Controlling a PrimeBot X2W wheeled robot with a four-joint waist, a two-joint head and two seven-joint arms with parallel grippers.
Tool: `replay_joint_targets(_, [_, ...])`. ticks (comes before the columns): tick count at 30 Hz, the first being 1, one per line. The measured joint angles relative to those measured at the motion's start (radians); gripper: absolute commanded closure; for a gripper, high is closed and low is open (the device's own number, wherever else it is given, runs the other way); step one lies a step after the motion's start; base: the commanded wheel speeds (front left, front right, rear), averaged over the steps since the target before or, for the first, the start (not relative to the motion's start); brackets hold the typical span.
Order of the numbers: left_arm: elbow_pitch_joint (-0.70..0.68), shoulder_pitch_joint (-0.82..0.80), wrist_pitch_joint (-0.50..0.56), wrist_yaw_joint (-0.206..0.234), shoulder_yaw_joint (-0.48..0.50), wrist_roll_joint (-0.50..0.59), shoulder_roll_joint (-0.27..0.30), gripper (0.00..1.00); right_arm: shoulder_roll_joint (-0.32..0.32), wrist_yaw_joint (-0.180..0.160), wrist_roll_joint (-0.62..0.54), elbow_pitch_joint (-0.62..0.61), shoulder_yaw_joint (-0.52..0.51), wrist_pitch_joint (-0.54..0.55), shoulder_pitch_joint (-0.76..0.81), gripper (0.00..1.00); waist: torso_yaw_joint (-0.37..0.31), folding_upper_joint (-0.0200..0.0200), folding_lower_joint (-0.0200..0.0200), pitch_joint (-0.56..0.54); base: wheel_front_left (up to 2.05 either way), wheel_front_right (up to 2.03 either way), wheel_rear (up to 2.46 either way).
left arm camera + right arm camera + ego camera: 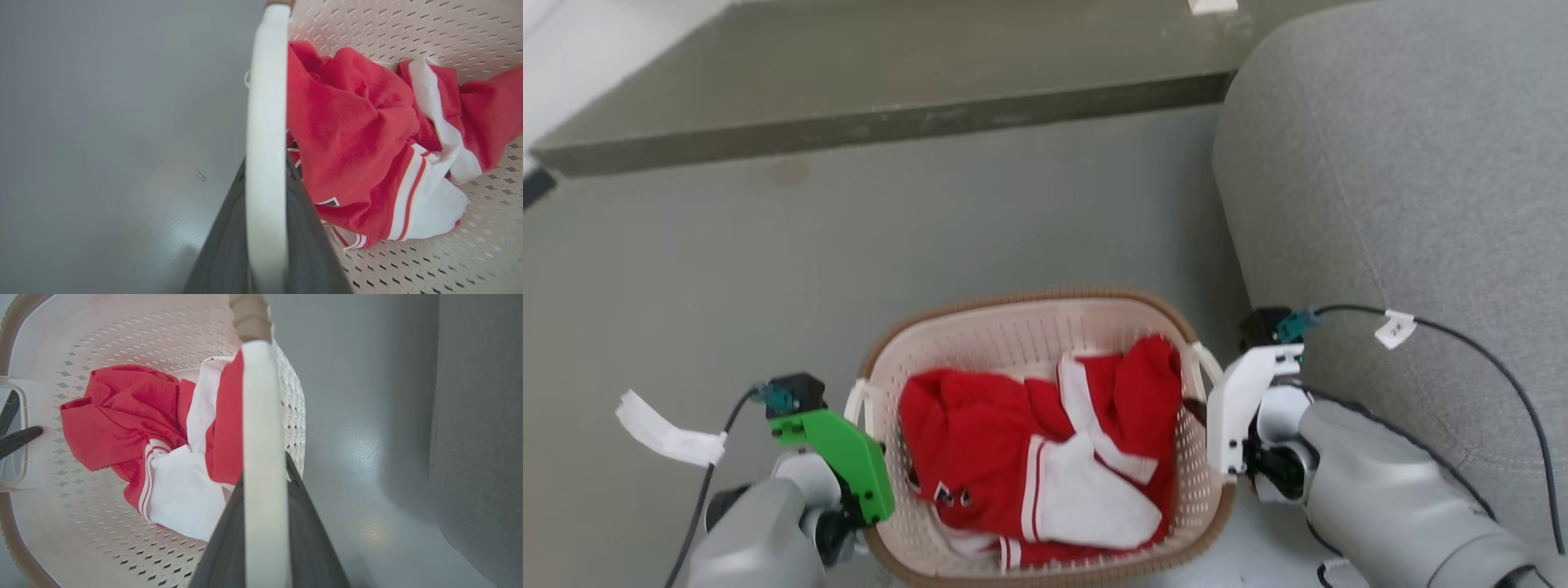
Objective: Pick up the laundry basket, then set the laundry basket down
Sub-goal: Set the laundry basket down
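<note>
The left tool (882, 478) and right tool (1205, 412) pinch the white handles (265, 122) of the laundry basket (1029, 322). Likely light, stiff plastic; keep both sides level.

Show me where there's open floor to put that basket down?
The widest bare floor lies ahead of the basket, up to the grey ledge, and it runs on round the basket's left. The right side is crowded: the grey sofa stands close beside the basket, with the right arm squeezed in between.
</note>
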Motion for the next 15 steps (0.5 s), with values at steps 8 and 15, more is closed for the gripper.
replay_joint_targets(8, [-0.009,-0.052,-0.044,-0.006,0.008,0.003,0.016,1.0,-0.002,0.0,-0.011,-0.011,0.006,-0.045,-0.058,1.0,-0.001,0.0,0.0,0.09,0.0,0.0,0.0])
replay_joint_targets(15, [-0.015,-0.106,-0.082,-0.007,0.016,0.011,0.022,1.0,-0.005,0.0,-0.014,-0.014,0.007,-0.088,-0.106,1.0,-0.004,0.0,0.0,0.177,0.0,0.0,0.0])
